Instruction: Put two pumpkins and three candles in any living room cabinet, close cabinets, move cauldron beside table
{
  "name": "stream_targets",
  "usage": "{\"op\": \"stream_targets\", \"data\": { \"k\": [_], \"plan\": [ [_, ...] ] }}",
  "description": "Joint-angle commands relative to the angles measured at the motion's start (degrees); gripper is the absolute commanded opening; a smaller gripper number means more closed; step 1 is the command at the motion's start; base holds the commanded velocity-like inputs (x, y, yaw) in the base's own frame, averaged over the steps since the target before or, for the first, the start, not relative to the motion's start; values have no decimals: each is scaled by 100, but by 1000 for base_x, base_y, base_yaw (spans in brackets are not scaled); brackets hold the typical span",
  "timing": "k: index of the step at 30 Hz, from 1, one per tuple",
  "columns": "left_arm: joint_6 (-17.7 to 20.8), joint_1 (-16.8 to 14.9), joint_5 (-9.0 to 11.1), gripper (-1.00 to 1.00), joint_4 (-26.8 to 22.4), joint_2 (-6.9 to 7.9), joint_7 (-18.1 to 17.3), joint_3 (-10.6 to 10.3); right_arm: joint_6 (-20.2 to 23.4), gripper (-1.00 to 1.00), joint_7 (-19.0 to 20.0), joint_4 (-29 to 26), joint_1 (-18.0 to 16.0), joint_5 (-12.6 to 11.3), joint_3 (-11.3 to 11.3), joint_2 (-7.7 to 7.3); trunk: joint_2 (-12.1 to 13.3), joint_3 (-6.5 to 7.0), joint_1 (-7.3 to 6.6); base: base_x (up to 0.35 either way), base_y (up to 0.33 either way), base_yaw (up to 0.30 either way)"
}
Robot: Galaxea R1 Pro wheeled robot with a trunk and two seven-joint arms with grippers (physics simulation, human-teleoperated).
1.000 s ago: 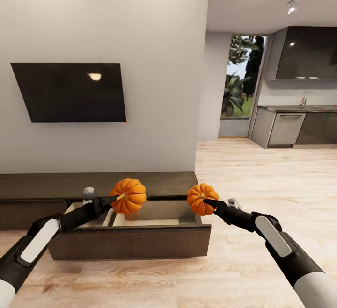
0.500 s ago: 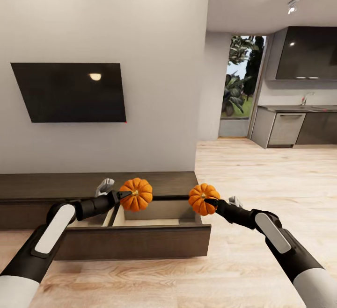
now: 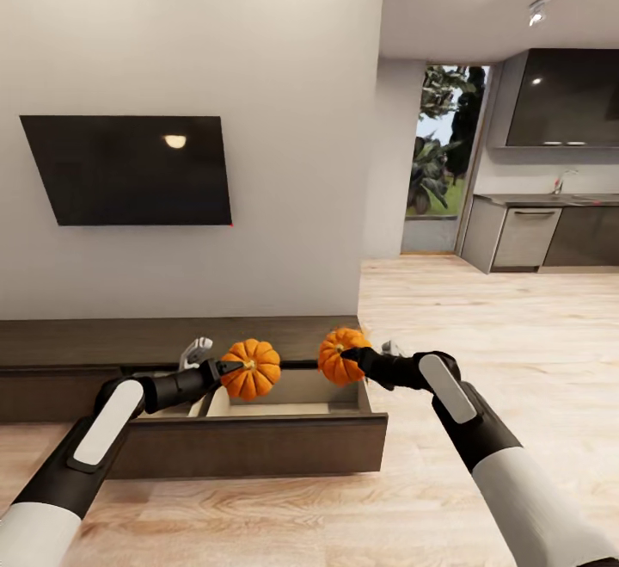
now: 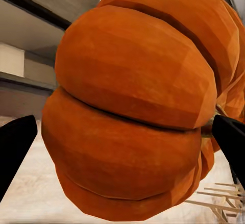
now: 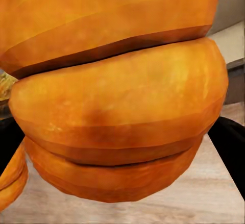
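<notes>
Left gripper [image 3: 230,367], right gripper [image 3: 352,354], both clamped

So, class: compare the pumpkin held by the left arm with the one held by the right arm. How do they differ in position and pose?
The left pumpkin hangs over the middle of the open cabinet drawer; the right pumpkin hangs by the drawer's right end. The left one's stem end faces the camera; the right one's points up-left. The right sits slightly higher. Both are orange, ribbed, and gripped by an end effector: left, right.
</notes>
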Motion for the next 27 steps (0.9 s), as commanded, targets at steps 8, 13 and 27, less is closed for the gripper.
{"op": "stream_targets", "data": {
  "k": [8,13,27],
  "plan": [
    [36,-4,162,-100,-1,-45,-197,-21,392,-100,-228,347,-82,-114,11,222,-4,-5,0,0,0,0],
    [421,-4,168,-100,-37,-57,-263,-20,473,-100,-194,558,-128,-154,10,232,-4,-5,0,0,0,0],
    [491,-4,162,-100,-25,-87,-399,-13,485,-100,304,898,-132,-174,-5,224,-4,-5,0,97,0,0]
  ]
}}
